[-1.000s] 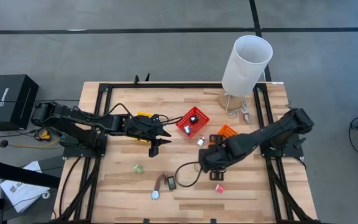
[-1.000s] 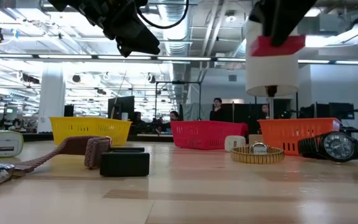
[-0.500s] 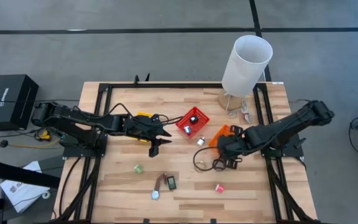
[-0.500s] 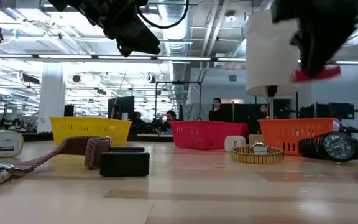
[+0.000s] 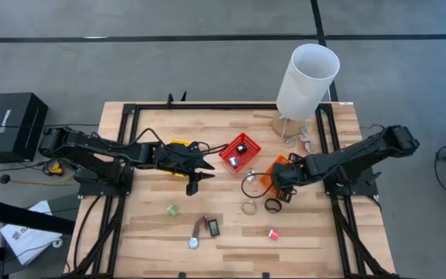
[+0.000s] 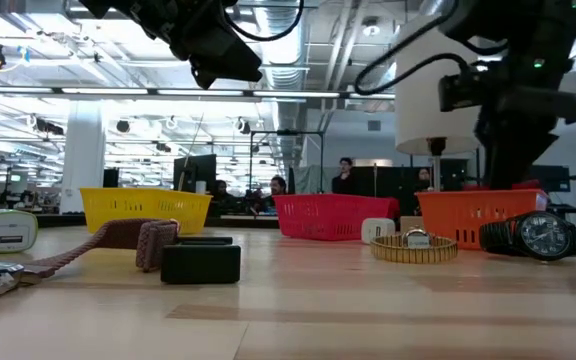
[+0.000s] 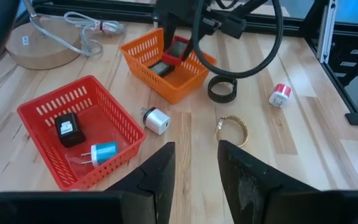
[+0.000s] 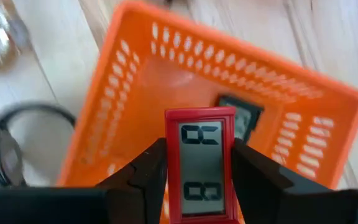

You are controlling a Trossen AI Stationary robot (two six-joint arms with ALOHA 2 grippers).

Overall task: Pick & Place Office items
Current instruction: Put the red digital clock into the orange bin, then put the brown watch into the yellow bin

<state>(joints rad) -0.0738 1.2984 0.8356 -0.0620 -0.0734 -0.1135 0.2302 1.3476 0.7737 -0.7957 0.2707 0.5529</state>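
Your right gripper [image 8: 199,177] pinches one red-framed digital timer [image 8: 199,167], display facing up, directly over the orange basket [image 8: 135,106], which already holds one dark item [image 8: 244,115]. You have three baskets: orange, red [image 5: 240,150], yellow [image 5: 178,144]. Left gripper [image 7: 194,171] hovers spread, above open wood.

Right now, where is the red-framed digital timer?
The red-framed timer is gripped in the right pincer, held above the orange basket at the table's right side; the basket already holds a dark item.
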